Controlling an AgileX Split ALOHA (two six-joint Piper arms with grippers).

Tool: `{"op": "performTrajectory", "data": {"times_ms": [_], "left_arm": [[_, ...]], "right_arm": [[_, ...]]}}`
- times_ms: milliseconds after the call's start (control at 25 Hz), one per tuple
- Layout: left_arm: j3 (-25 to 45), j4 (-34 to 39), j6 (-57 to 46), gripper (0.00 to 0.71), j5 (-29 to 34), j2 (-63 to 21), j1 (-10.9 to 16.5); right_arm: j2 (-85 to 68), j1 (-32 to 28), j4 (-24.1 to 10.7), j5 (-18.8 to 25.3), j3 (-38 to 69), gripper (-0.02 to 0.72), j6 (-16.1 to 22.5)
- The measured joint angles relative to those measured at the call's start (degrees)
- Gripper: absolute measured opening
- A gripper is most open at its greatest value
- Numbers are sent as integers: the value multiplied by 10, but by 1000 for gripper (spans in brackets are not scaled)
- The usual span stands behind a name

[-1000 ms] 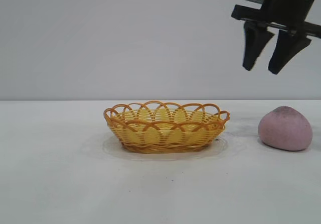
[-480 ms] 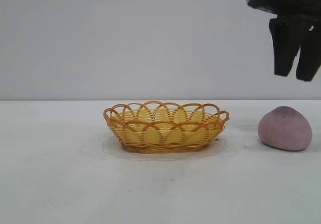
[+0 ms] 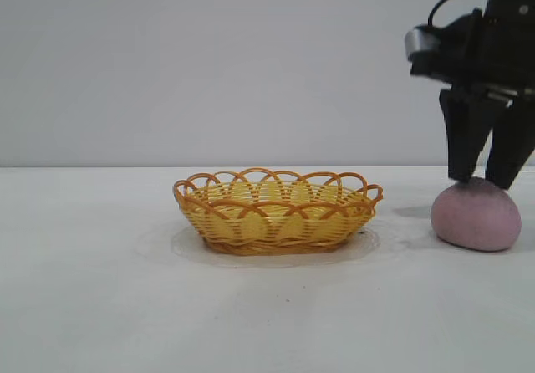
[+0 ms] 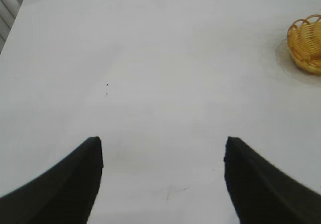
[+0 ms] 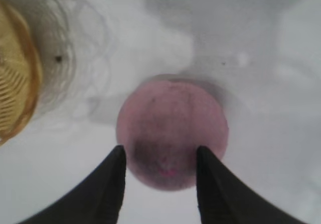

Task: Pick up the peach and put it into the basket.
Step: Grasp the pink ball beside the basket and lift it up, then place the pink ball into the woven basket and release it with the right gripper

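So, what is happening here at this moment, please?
The right gripper points down at the top of the peach, which lies on the table to the right of the basket. Its fingers stand apart with the fingertips at the top of the fruit, and the peach is not lifted. The basket holds nothing. The left gripper is open above bare table, far from both.

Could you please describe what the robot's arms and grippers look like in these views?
The right gripper is matte black, with two long flat jaws tapering toward blunt tips. Its black wrist carries a small grey box, and a thin black cable loops above it. The left gripper shows only two black, curved, pointed jaws in its wrist view. No markings are visible.
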Motion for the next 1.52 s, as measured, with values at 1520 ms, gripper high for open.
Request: {"op": "performTrajectory", "data": {"times_ms": [1520], "left_arm": [[0, 0, 0, 491, 0, 0, 0]], "right_arm": [[44, 194, 51, 20, -175, 57, -4]]}}
